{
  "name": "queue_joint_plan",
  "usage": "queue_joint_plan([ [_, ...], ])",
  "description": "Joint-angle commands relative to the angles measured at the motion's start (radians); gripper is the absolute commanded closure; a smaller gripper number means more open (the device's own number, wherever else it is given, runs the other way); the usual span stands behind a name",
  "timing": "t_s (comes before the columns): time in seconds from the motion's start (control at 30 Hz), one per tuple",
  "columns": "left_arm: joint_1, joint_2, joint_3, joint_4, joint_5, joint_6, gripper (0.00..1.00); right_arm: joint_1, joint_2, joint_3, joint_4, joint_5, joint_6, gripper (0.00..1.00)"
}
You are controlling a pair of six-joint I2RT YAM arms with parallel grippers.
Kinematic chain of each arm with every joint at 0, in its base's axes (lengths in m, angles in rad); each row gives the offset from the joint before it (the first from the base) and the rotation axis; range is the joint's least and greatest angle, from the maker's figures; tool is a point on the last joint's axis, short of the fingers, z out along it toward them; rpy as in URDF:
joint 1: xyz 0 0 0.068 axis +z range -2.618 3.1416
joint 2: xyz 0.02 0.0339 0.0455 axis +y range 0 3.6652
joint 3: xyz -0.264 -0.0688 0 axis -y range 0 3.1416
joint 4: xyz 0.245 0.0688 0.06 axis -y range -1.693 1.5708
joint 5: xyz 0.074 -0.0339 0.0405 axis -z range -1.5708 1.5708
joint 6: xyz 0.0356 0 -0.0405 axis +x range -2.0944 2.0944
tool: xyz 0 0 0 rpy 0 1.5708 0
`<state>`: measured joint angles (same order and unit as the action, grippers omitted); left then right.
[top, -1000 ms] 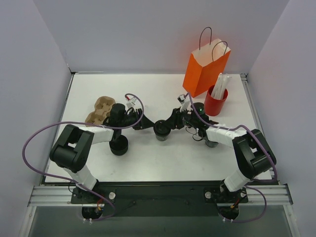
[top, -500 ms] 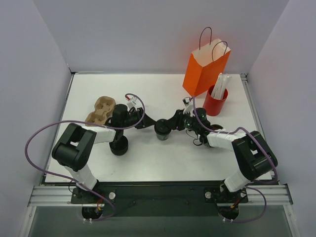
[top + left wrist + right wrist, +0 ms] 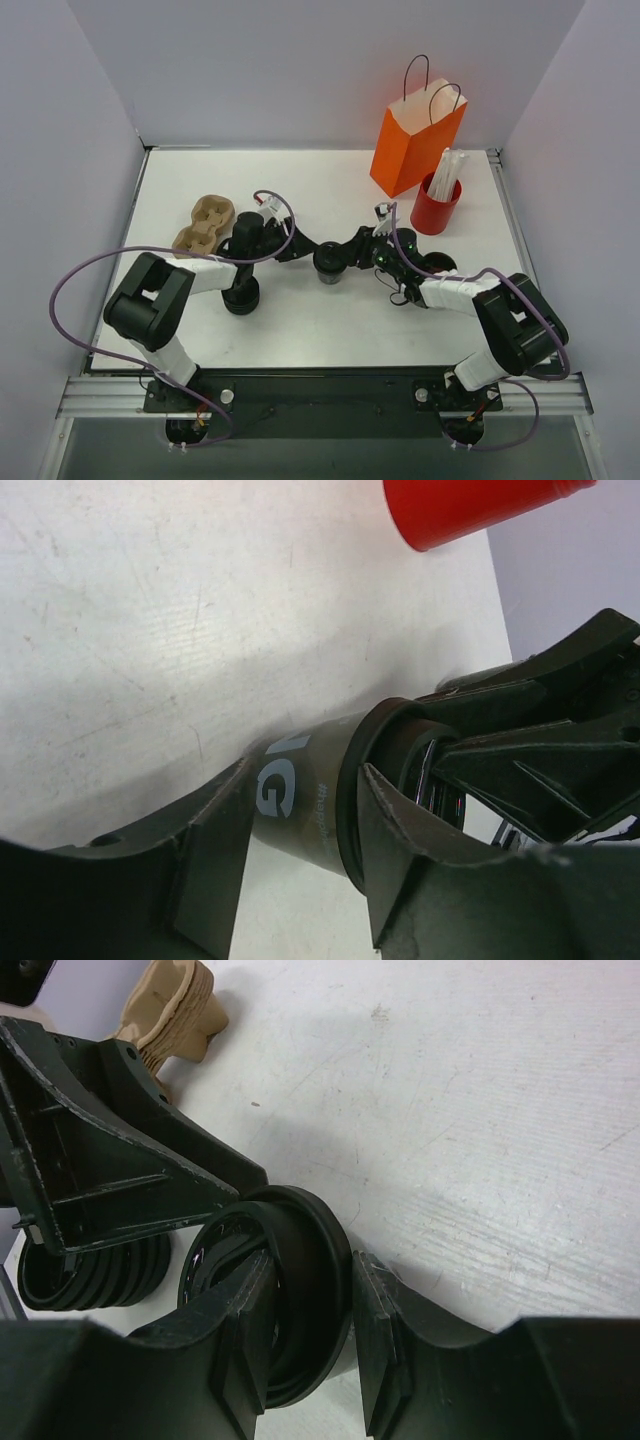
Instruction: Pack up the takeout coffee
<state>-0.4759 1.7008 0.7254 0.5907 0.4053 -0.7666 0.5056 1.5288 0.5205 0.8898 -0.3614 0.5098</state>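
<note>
Two-handed hold: my right pincer (image 3: 308,1282) clamps the takeout coffee cup (image 3: 318,1222) by its rim, apparently to steady it. My left pincer (image 3: 300,825) straddles its body; whether it grips, I cannot tell.

Right pincer (image 3: 312,1295) closed on the black rim of the cup (image 3: 322,1222), one finger on top of the lid, one outside. Left pincer (image 3: 235,1210) in from the left, tip at the same rim. Ribbed black stack (image 3: 90,1272) just left of the cup, tan carrier (image 3: 175,1010) farther off, all on white worktop (image 3: 480,1110).
</note>
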Motion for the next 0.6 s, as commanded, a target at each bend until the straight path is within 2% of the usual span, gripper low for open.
queue_joint_plan([
  [0.0,0.034,-0.079,0.071,-0.357,0.021,0.049,0.41,0.051,0.05,-0.068,-0.462,0.082,-0.042,0.89],
  [0.13,0.049,-0.145,0.167,-0.469,-0.009,0.104,0.36,0.074,0.045,-0.031,-0.531,0.118,-0.013,0.89],
  [0.4,0.022,-0.234,0.075,-0.45,0.018,0.113,0.32,0.114,0.031,-0.002,-0.568,0.173,0.032,0.89],
  [0.57,-0.003,-0.221,-0.006,-0.356,0.033,0.086,0.31,0.126,0.024,0.009,-0.586,0.208,0.065,0.89],
])
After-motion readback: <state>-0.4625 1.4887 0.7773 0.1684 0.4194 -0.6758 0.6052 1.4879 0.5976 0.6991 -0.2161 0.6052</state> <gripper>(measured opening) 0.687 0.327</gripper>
